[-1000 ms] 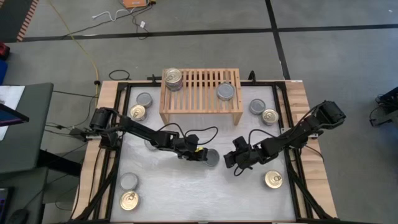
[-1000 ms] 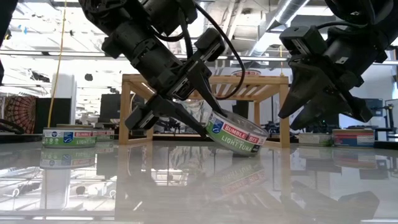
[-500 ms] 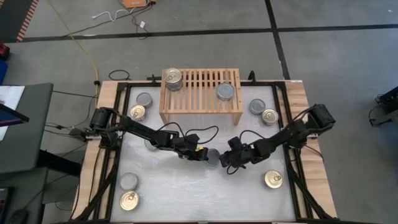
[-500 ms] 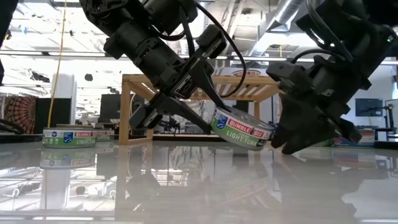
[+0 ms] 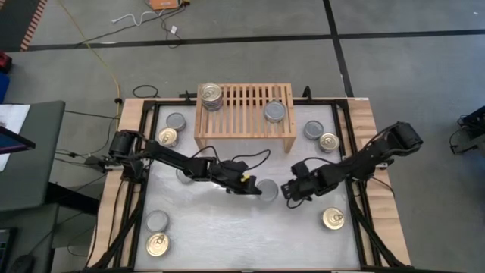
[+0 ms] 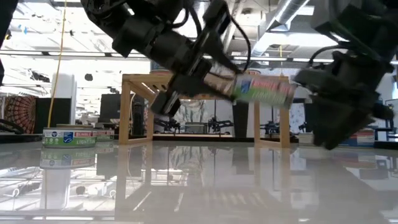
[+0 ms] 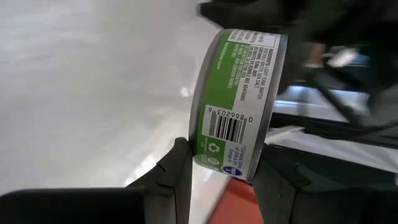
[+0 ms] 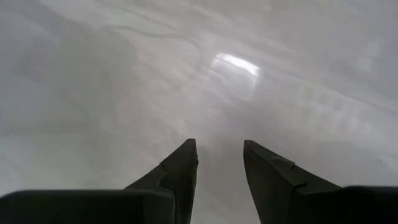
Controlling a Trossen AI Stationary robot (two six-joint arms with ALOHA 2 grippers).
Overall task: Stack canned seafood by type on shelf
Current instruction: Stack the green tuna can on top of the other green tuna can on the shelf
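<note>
My left gripper (image 5: 254, 186) is shut on a flat tin with a green label and a silver-grey top (image 5: 267, 188), held over the table's middle; the low view shows this tin (image 6: 261, 91) in the air. My right gripper (image 5: 290, 191) hangs just right of it, open, with nothing between its fingers (image 8: 221, 163). The light-wood shelf (image 5: 244, 115) stands at the far edge. On its slats sit a gold-topped tin (image 5: 211, 96) and a silver-topped tin (image 5: 274, 112). My left gripper pinches the tin between its two fingers, one finger (image 7: 179, 169) on each flat face, near the rim (image 7: 231, 163). The fingers reach in from the table's left, roughly level. The tin is lifted clear of the table and lies nearly flat, slightly tilted.
Loose tins (image 5: 167, 137) lie left of the shelf (image 5: 176, 120), right of it (image 5: 313, 130) (image 5: 328, 142), at the near left (image 5: 158, 221) (image 5: 157, 244) and at the near right (image 5: 333, 219). Another tin (image 5: 184, 176) sits under my left arm. The table's near middle is bare.
My left gripper has raised the tin from a tilt with its edge on the table to well clear of it, levelled it out and carried it slightly right. My right gripper came in close to the tin, then drew back toward the table's right.
</note>
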